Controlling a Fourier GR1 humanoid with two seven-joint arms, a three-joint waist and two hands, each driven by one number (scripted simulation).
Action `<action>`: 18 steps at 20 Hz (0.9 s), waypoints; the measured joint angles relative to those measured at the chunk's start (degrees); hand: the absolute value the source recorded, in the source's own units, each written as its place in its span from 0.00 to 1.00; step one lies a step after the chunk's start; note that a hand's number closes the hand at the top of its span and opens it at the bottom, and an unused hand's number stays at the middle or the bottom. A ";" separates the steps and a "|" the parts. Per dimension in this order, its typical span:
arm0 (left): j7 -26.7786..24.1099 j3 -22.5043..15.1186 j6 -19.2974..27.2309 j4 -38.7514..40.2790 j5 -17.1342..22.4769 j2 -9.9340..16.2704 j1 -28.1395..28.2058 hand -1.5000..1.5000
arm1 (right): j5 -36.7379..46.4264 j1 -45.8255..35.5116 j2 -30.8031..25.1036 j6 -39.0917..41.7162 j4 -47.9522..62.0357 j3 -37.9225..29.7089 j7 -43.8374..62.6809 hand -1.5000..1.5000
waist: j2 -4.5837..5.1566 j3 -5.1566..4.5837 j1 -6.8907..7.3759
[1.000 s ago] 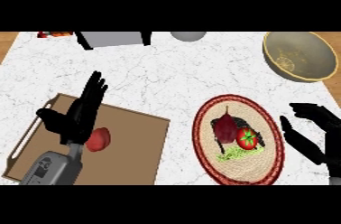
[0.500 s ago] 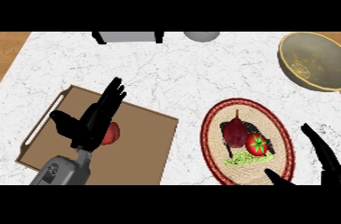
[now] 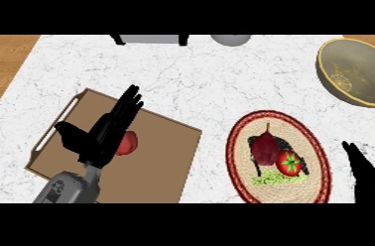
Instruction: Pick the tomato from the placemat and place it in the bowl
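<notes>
The red tomato with its green stem lies on the round woven placemat, right of a dark red vegetable and above some green leaves. The tan bowl stands at the far right, partly cut off by the view's edge. My right hand shows only as straight black fingers at the right edge, just right of the placemat and apart from the tomato. My left hand is open with fingers straight over the wooden board, holding nothing.
A wooden cutting board with a pale handle lies at lower left; a red round item sits on it beside my left hand. A grey appliance and a grey round object stand at the back edge.
My right hand has dropped toward the lower right edge, so less of it shows. The view has shifted, so the bowl and placemat sit further right. My left hand stays over the board.
</notes>
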 measured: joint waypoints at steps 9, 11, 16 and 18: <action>1.30 0.14 -0.43 -0.63 -0.68 -0.60 -0.25 0.50 | -0.90 -13.83 8.03 16.94 1.27 3.02 16.55 0.00 | -0.04 0.24 0.53; 0.77 0.20 -0.34 -0.63 -1.18 -0.74 0.49 0.50 | -1.04 -15.12 9.37 18.32 2.80 2.45 17.40 0.00 | -0.07 0.28 0.37; 0.89 0.86 -0.65 -0.70 -1.31 -0.92 0.97 0.50 | -1.64 -17.72 12.83 21.44 8.01 1.38 18.23 0.00 | -0.09 0.33 0.13; 1.94 0.72 0.05 -0.90 -1.70 -1.56 0.20 0.50 | -2.30 -17.89 13.55 22.60 9.14 0.66 18.11 0.00 | -0.13 0.35 -0.16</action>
